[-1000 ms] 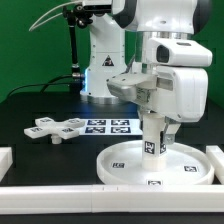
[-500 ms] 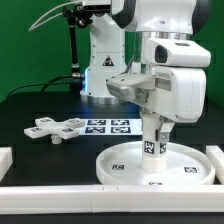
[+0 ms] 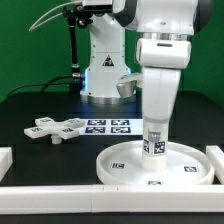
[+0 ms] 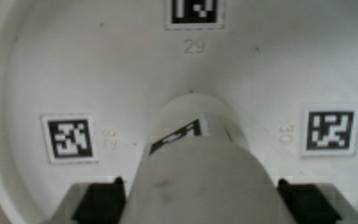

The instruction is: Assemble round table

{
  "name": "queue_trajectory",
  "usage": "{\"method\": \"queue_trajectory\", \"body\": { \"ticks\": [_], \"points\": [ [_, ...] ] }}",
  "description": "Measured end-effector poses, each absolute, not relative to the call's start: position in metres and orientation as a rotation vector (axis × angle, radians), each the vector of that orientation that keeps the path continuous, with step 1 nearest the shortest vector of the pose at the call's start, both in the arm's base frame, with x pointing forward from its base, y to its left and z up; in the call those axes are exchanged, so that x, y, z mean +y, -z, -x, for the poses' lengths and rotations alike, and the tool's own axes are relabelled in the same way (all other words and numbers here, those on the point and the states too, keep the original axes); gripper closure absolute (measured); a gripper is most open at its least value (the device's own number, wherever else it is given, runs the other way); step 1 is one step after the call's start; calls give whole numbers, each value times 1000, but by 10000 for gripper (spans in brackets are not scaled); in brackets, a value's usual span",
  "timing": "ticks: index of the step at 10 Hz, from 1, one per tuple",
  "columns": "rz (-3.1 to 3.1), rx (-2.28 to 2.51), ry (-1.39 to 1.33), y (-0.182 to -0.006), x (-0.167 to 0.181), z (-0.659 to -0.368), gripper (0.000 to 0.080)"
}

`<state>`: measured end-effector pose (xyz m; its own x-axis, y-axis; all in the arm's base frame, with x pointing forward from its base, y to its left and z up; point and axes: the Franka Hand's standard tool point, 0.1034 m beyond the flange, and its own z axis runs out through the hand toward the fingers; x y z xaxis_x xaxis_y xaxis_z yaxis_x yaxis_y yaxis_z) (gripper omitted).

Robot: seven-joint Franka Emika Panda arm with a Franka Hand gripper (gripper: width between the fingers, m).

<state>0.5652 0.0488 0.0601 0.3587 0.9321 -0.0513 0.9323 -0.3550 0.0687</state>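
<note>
The large white rimmed disc (image 3: 118,166) lies on the black table near the front. The short cylindrical post (image 3: 154,144) stands upright at its centre, tag facing the camera. My gripper (image 3: 155,127) comes straight down from above and is shut on the post's upper part. In the wrist view the post (image 4: 202,150) runs between my two black fingers (image 4: 101,200), with the disc (image 4: 87,60) and its tags beneath. The flat lobed cross piece (image 3: 55,129) lies apart on the exterior view's left.
The marker board (image 3: 108,126) lies behind the disc, beside the cross piece. White rails edge the table at the front (image 3: 60,198), left (image 3: 5,157) and right (image 3: 215,152). The arm's base (image 3: 100,60) stands at the back.
My wrist has turned about the upright axis, so the hand's broad side no longer faces the camera. The post stays on the disc's centre.
</note>
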Motion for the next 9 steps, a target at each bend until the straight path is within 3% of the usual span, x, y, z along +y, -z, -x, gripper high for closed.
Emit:
{"method": "queue_trajectory", "body": {
  "ticks": [6,9],
  "points": [
    [-2833,1185,-34,-60,49,-567,390],
    [-3056,633,-49,-60,47,-566,390]
  ]
}}
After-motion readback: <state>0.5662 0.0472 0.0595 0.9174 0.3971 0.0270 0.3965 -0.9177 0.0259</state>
